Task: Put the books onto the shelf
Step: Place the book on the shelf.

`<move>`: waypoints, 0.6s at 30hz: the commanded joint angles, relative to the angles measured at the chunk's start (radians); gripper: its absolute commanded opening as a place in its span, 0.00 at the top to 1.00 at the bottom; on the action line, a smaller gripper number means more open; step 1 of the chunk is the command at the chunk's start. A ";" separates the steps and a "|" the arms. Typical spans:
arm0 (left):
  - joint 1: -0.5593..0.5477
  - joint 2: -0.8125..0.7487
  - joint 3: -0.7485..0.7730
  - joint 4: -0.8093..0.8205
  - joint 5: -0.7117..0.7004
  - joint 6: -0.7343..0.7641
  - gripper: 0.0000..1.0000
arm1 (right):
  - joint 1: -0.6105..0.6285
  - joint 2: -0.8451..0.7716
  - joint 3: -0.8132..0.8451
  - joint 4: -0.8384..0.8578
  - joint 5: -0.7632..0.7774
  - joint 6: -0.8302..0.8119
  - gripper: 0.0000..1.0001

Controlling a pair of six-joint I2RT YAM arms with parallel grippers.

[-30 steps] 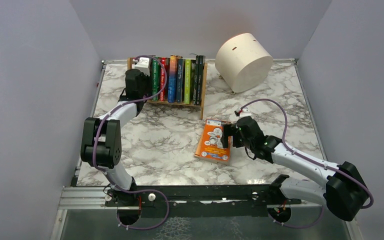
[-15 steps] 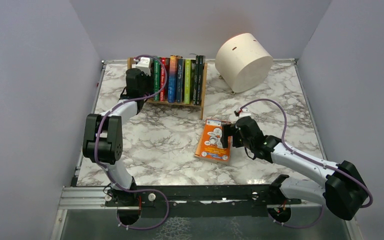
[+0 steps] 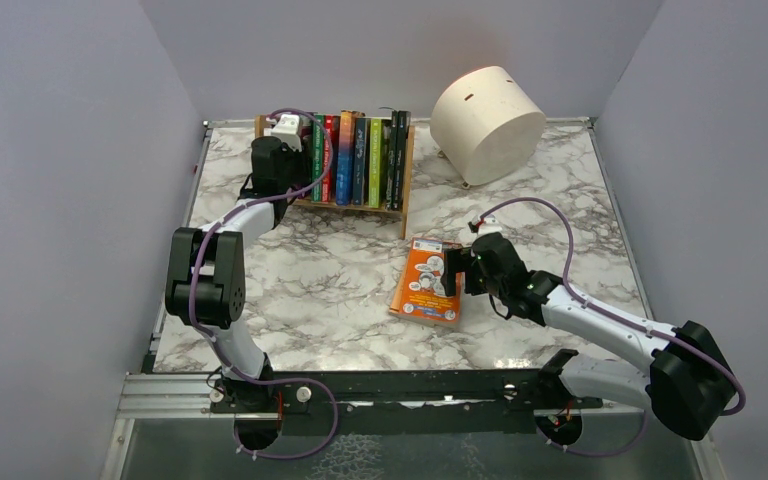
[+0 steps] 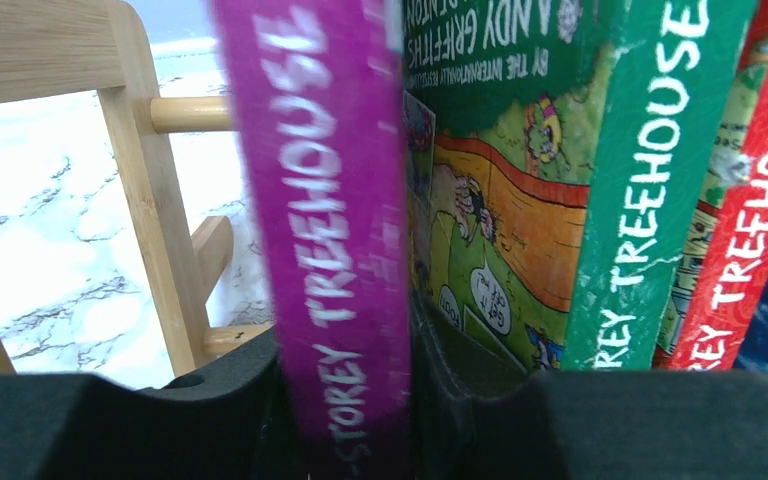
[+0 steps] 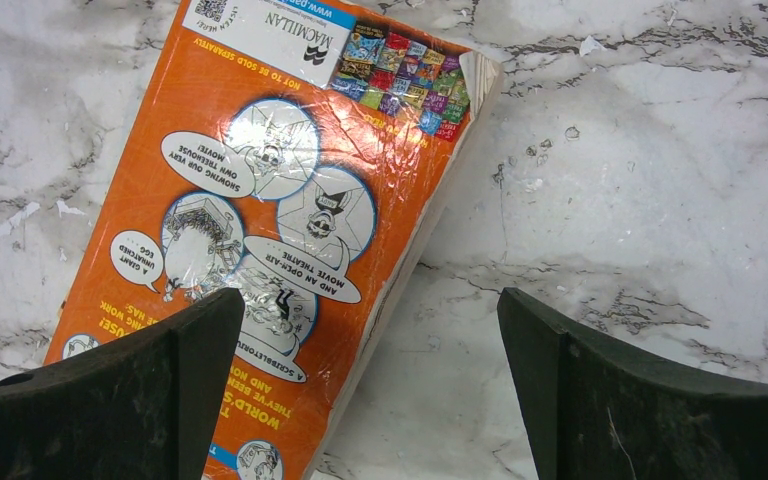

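Left jaws opening around purple book (image 4: 335, 250) at shelf (image 4: 40, 45) end, right jaws wide apart over orange book (image 5: 260, 200) flat on tabletop (image 5: 640, 150).

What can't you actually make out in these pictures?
Top view: titles on the books on the shelf are too small to read.
Left wrist view: the frame cuts off the lower spine of the purple book and its top.
Right wrist view: the orange book runs off the frame's bottom edge; its underside is hidden against the table.
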 commanded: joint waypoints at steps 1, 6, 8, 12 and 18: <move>-0.006 -0.029 0.017 0.071 0.044 -0.031 0.70 | 0.005 -0.011 0.022 0.021 -0.014 0.003 0.03; -0.006 -0.048 0.003 0.071 0.011 -0.038 0.57 | 0.005 -0.020 0.025 0.014 -0.015 0.003 0.03; -0.006 -0.073 -0.004 0.071 -0.006 -0.038 0.55 | 0.005 -0.025 0.023 0.012 -0.015 0.004 0.03; -0.006 -0.104 -0.020 0.071 -0.042 -0.039 0.54 | 0.005 -0.030 0.023 0.009 -0.016 0.005 0.03; -0.006 -0.191 -0.061 0.071 -0.158 -0.055 0.54 | 0.004 -0.045 0.023 -0.003 -0.014 0.011 0.03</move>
